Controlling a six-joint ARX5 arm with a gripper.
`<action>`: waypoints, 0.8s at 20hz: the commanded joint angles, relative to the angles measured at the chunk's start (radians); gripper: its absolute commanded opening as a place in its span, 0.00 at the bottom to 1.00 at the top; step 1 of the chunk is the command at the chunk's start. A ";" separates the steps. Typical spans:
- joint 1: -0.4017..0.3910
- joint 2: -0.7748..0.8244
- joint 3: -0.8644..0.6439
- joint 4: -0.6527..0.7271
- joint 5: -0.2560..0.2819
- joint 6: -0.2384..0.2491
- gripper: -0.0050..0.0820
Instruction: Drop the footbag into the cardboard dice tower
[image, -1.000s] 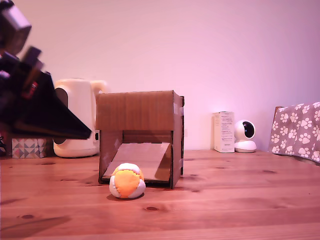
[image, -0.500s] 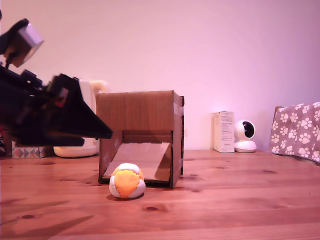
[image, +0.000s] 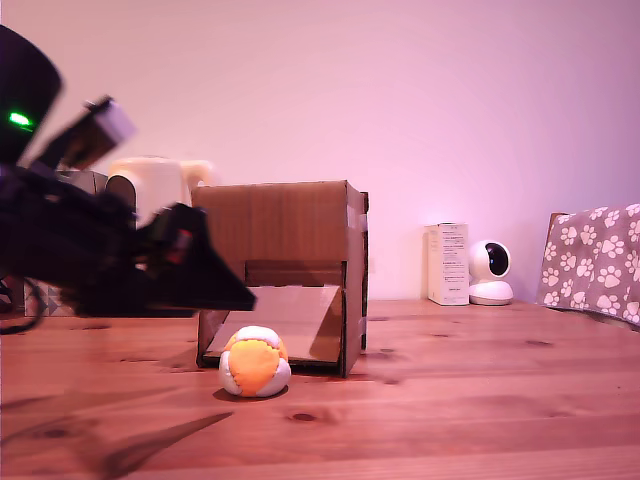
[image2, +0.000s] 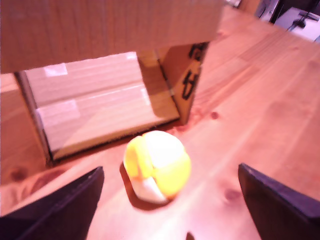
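Note:
The footbag (image: 255, 362), a small orange, yellow and white stitched ball, lies on the wooden table just in front of the cardboard dice tower (image: 275, 225). The tower's front opening shows its sloped ramp. My gripper (image: 238, 296) comes in from the exterior view's left, its tip above and a little left of the footbag, not touching it. In the wrist view the footbag (image2: 157, 165) rests in front of the dice tower (image2: 100, 25). There my gripper (image2: 169, 169) is open, and its dark fingers (image2: 65, 205) stand wide on either side of the ball.
A cream kettle (image: 150, 185) stands behind my arm at the back left of the exterior view. At the back right are a white box (image: 447, 263), a small white camera (image: 490, 272) and a paw-print cloth (image: 595, 262). Bare wooden table (image: 450, 400) lies in front.
My arm has swung to the exterior view's right and lower, bringing the gripper tip from the far left to just above the footbag. Footbag and tower have not moved.

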 joint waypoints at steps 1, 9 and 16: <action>-0.001 0.051 0.030 0.012 -0.001 0.007 0.96; -0.001 0.234 0.155 -0.034 0.014 0.006 0.96; -0.013 0.276 0.190 -0.114 0.031 0.006 0.68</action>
